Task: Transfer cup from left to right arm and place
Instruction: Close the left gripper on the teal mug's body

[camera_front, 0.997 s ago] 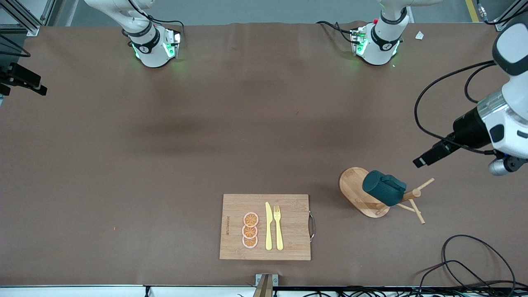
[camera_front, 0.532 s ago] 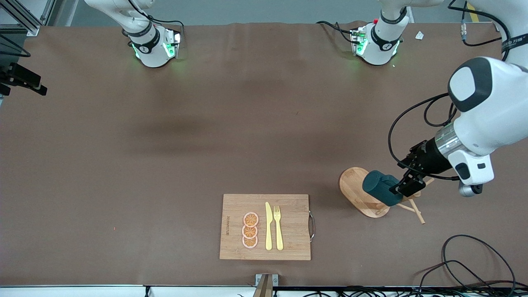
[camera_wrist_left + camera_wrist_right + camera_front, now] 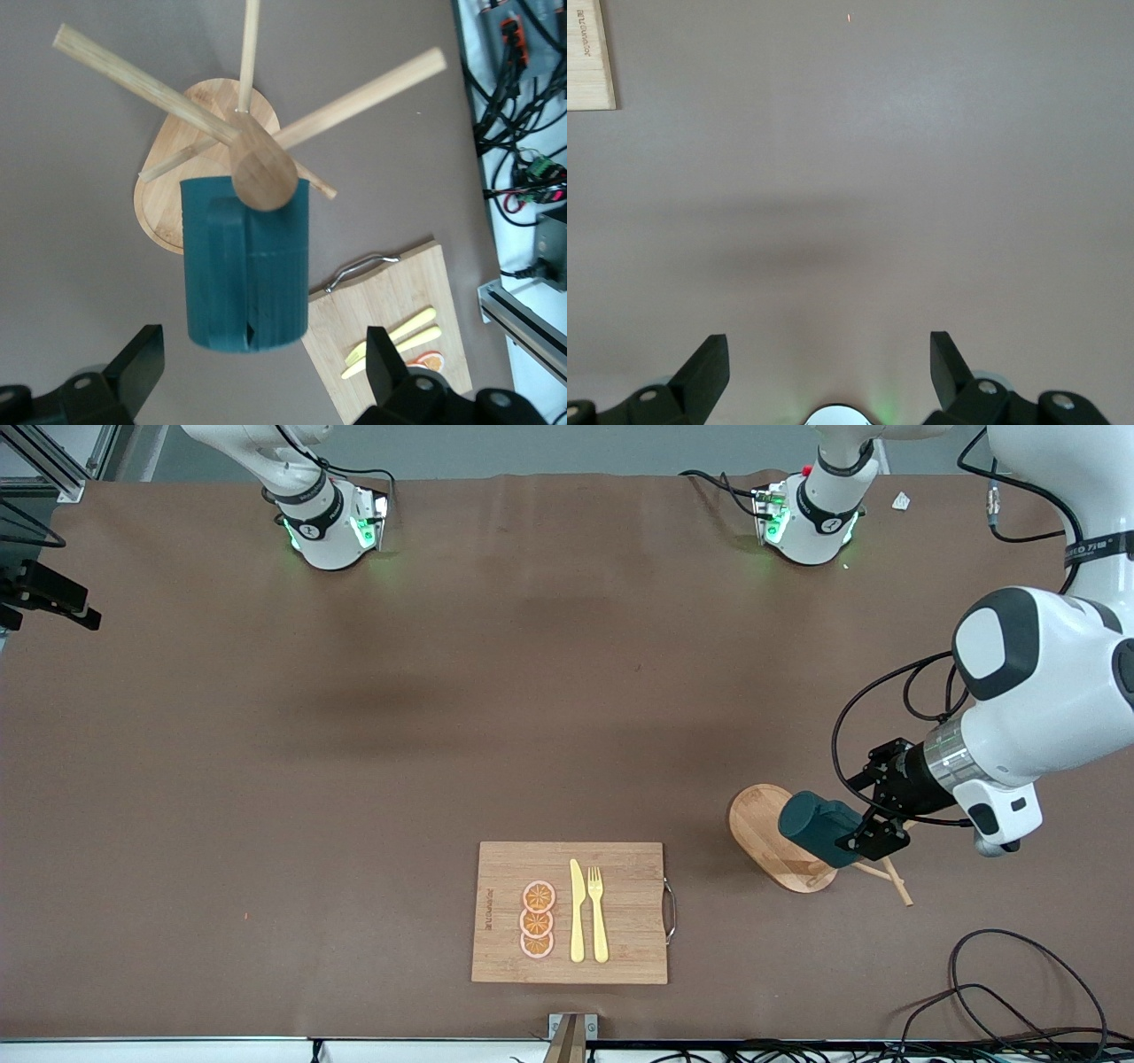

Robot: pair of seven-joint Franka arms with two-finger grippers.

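While the cup hangs mouth-down and tilted on a peg of the wooden peg rack, which stands toward the left arm's end of the table at about three o'clock from the cutting board, the step in hand is judged to be the first grasp. The left gripper is held spread wide at the cup's closed bottom end, one finger to each side of the ribbed wall, and nothing is gripped yet. For a good pick, the fingers would best be brought further along the body so that the wall is clamped squarely and the small handle is kept out of the pinch; the cup should then be drawn off along the peg's own line, since a sideways pull could tip the rack or bind the cup on the peg. The right gripper waits with its fingers apart over bare table near its base, at the left edge of the front view. On the cutting board lie a yellow knife, a fork and three orange slices. Writing is printed along one edge of the board, too small to be read; lettering on the left arm's band is likewise illegible.
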